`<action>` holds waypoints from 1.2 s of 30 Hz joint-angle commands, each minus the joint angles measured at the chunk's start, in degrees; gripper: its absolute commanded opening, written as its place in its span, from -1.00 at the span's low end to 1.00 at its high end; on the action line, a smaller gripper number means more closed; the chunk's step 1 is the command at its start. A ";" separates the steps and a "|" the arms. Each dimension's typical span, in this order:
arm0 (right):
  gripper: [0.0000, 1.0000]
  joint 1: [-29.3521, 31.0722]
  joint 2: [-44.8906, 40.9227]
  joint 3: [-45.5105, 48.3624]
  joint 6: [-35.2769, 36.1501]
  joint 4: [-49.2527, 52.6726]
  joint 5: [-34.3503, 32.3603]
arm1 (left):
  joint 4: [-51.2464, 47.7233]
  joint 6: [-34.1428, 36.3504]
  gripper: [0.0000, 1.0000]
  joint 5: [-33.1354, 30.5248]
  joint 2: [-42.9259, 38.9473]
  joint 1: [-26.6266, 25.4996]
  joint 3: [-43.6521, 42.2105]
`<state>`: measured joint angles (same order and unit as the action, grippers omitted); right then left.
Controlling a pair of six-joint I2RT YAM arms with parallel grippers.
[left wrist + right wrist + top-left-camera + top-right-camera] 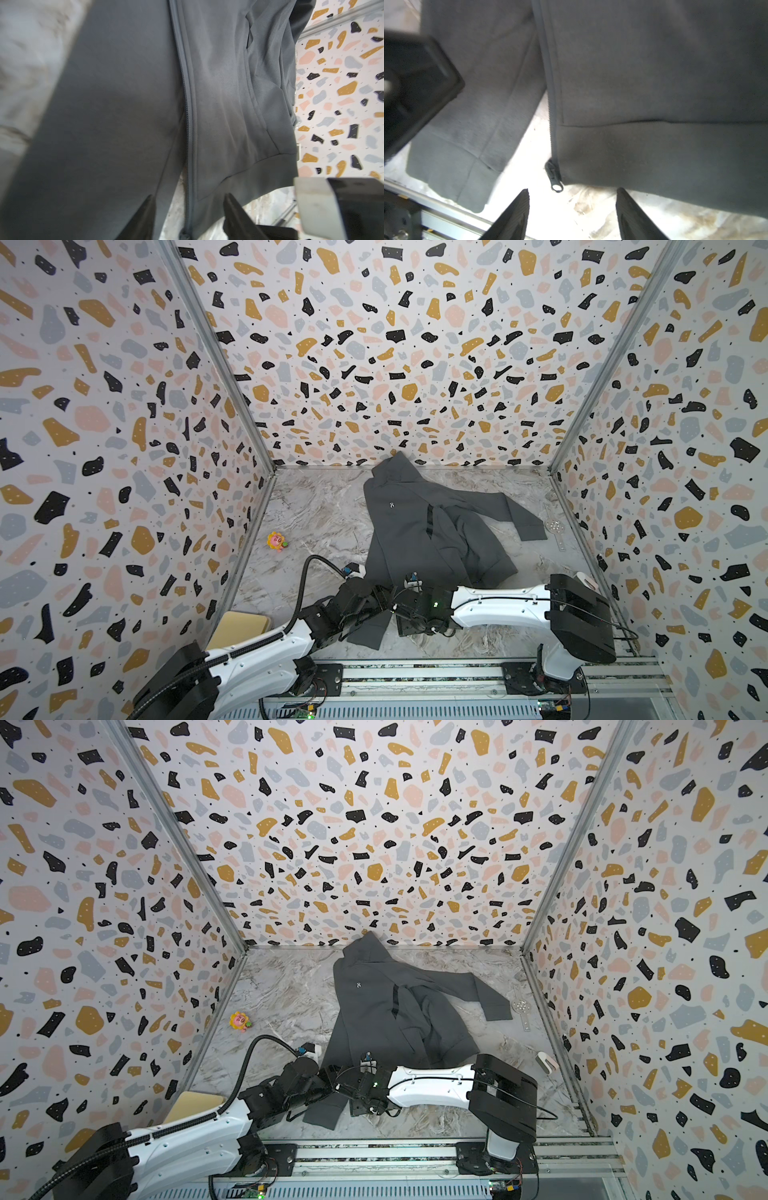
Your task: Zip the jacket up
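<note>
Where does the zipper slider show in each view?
Right wrist: zipper slider at the hem corner, just ahead of the open right gripper.
Left wrist: barely in frame, at the open left gripper.
Both top views: not discernible behind the arms.
Shared landmark: jacket hem.

Marbled tabletop [316, 506] with grey jacket [415, 526], flower toy [277, 541], perforated strip [555, 526].

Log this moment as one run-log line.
jacket: lying on table, unzipped at hem | zipper pull: at hem, ungripped | left gripper: open over zipper edge | right gripper: open, just short of pull
</note>
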<state>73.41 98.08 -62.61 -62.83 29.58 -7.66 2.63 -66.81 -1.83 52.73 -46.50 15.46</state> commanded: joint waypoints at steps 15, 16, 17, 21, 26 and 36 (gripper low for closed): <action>0.33 -2.43 5.31 -8.00 4.28 6.18 -2.37 | -9.04 8.35 0.87 0.68 -8.71 8.08 -2.37; 0.34 -2.45 5.11 -8.14 4.42 6.19 -2.17 | -9.20 8.56 0.93 0.58 -8.61 8.24 -2.37; 0.35 -2.48 4.80 -8.08 4.47 6.06 -1.92 | -9.38 8.78 1.00 0.47 -8.57 8.42 -2.30; 0.36 -2.83 3.35 -7.33 3.75 6.64 -2.36 | -10.59 9.75 0.99 -0.28 -8.30 9.18 -1.93; 0.36 -3.62 2.70 -4.80 3.41 5.66 -1.93 | -11.28 11.18 0.99 -0.97 -8.02 10.09 -1.67; 0.31 -3.45 6.19 -5.42 4.13 5.76 -0.05 | -10.77 12.22 0.99 0.33 -6.43 10.64 -1.84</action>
<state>69.78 103.50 -67.64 -58.92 33.56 -8.14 -8.54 -55.99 -2.00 46.35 -36.10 13.54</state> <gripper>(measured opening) 0.658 0.992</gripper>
